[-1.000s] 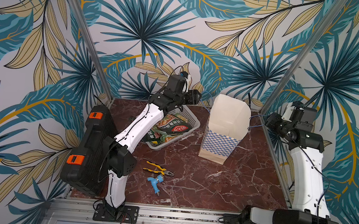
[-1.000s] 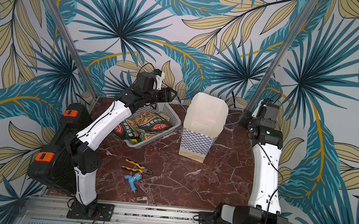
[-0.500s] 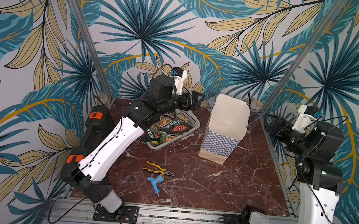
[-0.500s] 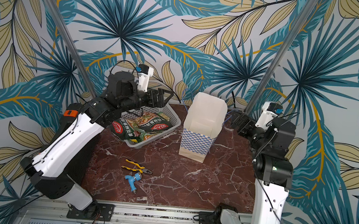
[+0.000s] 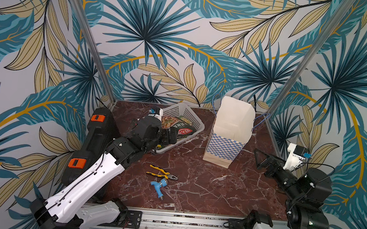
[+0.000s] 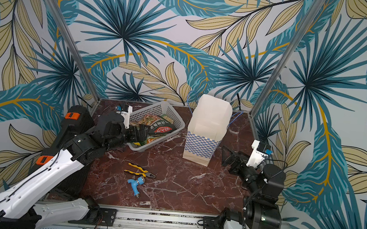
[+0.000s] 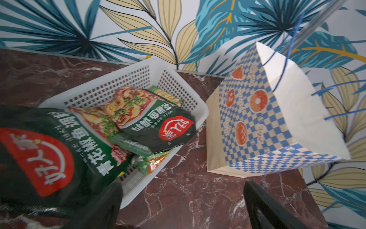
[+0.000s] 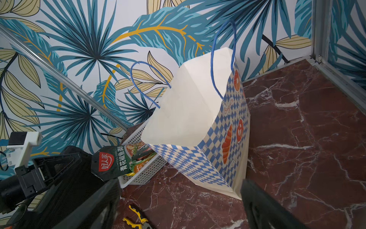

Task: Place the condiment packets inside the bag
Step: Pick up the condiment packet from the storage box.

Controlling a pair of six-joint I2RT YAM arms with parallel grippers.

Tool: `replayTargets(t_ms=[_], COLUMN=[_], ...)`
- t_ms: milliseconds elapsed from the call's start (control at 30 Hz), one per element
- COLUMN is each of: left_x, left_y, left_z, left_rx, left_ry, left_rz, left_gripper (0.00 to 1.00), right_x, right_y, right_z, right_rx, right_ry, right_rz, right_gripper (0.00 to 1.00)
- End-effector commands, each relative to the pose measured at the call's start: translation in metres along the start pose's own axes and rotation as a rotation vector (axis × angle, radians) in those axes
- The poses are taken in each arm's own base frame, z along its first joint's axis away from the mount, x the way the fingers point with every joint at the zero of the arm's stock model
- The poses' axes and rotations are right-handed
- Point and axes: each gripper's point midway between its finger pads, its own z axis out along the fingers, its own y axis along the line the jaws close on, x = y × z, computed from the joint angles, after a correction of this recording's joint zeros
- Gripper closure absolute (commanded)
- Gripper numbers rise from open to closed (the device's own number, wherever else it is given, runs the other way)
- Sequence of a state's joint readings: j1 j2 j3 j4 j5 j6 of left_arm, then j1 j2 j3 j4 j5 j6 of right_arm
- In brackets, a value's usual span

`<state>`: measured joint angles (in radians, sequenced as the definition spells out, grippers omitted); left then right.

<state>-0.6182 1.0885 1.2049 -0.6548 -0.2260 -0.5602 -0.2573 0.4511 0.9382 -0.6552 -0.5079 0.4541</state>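
The left end effector [image 5: 171, 137] is spread wide and grips nothing. The condiment packets [image 5: 178, 125] lie heaped in the white perforated basket [image 5: 194, 118] directly ahead of it, and one dark green pouch [image 7: 45, 150] overhangs the rim beside a finger. Best to pinch that loose edge, one pouch only, and lift clear before swinging to the paper bag [image 5: 231, 123] — upright, mouth open, beyond the basket. The left arm reaches low and forward; the right end effector [image 5: 262, 160] — also wide open and empty — faces the bag's right side.
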Motion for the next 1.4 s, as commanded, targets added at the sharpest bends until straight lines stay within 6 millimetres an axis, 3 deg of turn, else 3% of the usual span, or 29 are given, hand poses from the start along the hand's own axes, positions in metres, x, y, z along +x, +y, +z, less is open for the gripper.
replayTargets(t_ms=[0, 233, 333, 467, 600, 767, 933, 1100, 1233, 1367], left_x=[0.003, 0.005, 0.007, 0.008, 0.011, 0.015, 0.018, 0.004, -0.024, -0.066], left_y=[0.051, 0.105, 0.128, 0.142, 0.150, 0.155, 0.162, 0.158, 0.137, 0.104], left_z=[-0.006, -0.012, -0.006, 0.014, 0.043, 0.069, 0.077, 0.075, 0.064, 0.044], left_rx=[-0.200, -0.380, -0.438, -0.426, -0.382, -0.335, -0.342, -0.319, -0.248, -0.155], left_ry=[-0.041, -0.047, -0.019, 0.017, 0.069, 0.123, 0.131, 0.109, 0.092, 0.004], left_rz=[-0.056, -0.117, -0.177, -0.253, -0.319, -0.381, -0.400, -0.375, -0.335, -0.298], left_gripper=[0.00, 0.00, 0.00, 0.05, 0.19, 0.35, 0.50, 0.99, 1.00, 1.00], right_x=[0.013, 0.032, 0.039, 0.045, 0.052, 0.051, 0.052, 0.053, 0.053, 0.055], right_y=[-0.001, -0.020, -0.031, -0.047, -0.057, -0.061, -0.062, -0.063, -0.064, -0.066], right_z=[0.000, -0.001, 0.001, 0.004, 0.008, 0.011, 0.012, 0.013, 0.013, 0.016], right_rx=[-0.035, 0.003, 0.044, 0.098, 0.122, 0.129, 0.132, 0.136, 0.136, 0.135], right_ry=[-0.006, -0.043, -0.048, -0.060, -0.061, -0.065, -0.064, -0.063, -0.063, -0.060], right_rz=[-0.001, -0.005, -0.013, -0.023, -0.018, -0.015, -0.010, -0.006, -0.001, 0.009], right_gripper=[0.01, 0.00, 0.00, 0.01, 0.00, 0.00, 0.00, 0.00, 0.00, 0.00])
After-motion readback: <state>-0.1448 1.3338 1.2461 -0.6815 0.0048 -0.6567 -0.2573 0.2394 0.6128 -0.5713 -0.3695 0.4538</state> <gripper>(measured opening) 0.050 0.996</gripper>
